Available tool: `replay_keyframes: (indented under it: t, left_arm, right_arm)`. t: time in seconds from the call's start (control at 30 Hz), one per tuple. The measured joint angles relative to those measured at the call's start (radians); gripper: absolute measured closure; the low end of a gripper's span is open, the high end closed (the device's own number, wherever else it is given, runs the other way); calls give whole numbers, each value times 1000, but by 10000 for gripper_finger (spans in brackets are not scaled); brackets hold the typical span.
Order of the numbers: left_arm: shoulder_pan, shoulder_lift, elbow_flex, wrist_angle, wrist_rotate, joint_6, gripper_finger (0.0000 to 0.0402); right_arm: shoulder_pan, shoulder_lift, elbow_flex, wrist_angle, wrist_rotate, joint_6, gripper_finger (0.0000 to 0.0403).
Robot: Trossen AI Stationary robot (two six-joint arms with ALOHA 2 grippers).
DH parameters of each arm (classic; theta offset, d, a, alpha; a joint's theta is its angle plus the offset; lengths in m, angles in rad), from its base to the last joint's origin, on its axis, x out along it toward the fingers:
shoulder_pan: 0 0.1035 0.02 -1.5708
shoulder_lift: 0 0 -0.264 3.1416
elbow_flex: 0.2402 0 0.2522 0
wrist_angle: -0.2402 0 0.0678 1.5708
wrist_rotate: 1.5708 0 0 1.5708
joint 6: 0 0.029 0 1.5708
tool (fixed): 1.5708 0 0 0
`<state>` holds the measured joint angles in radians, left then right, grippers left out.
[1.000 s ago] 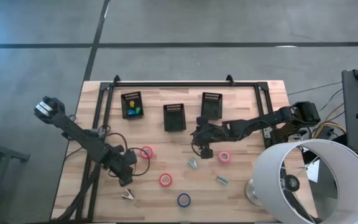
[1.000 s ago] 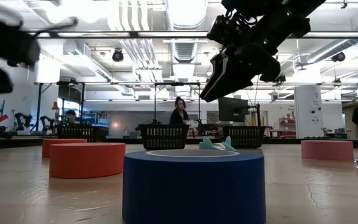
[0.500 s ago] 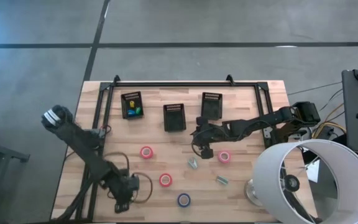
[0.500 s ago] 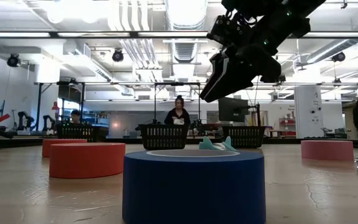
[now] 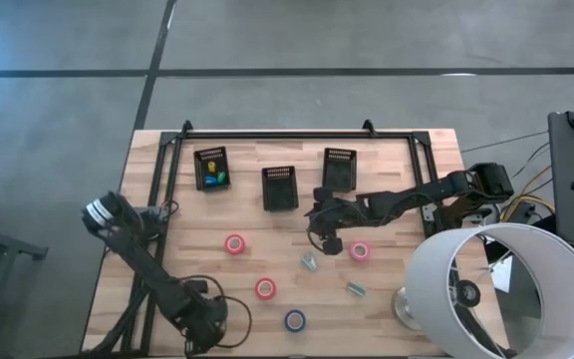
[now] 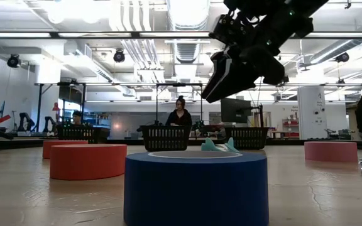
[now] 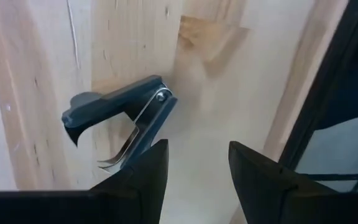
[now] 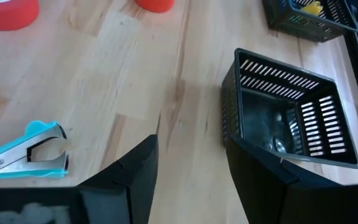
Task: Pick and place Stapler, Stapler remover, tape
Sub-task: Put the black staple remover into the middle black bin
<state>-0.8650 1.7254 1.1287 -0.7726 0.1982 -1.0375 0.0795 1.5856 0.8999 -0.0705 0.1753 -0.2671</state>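
— Where is the left gripper (image 5: 199, 334)?

— Down at the near left corner of the wooden surface (image 5: 407, 179). Its wrist view shows the jaws set moderately wide with nothing between them. A dark grey-blue staple remover (image 7: 120, 118) lies flat on the wood just beyond one finger (image 7: 143, 171), not gripped.

— And the right gripper (image 5: 325, 242)?

— Out over the middle of the surface and raised above it. In the low view it hangs high over the blue tape roll (image 6: 195, 185). Those jaws are open too, and empty. Its own camera looks at a teal staple remover (image 8: 30, 152) on the wood and an open black basket (image 8: 291, 118).

— Where are the tape rolls?

— All four lie flat on the surface. One red roll (image 5: 234, 244) is left of centre, and another red one (image 5: 265, 289) lies nearer, to its right. The pink roll (image 5: 360, 251) is just right of the right gripper. The blue one sits closest to the near edge.

— Any staplers?

— A small teal one (image 5: 355, 289) lies near the pink roll, on its near side, well apart from both grippers.

— The baskets?

— There are three along the far side. The left basket (image 5: 210, 168) holds small yellow, green and blue things that I cannot identify.
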Motion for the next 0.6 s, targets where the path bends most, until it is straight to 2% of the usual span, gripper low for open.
replay_keyframes:
  t: [0.17, 0.37, 0.6]
  left_arm:
    - [0, 17, 55, -53, -15, 8, 229]
    - [0, 6, 89, -93, -144, 11, 229]
    - [0, 9, 67, -120, -154, 56, 229]
  right_arm:
    - [0, 0, 12, 1, 0, -49, 216]
    - [0, 0, 23, 2, 0, -107, 216]
    - [0, 0, 37, 3, 1, -193, 216]
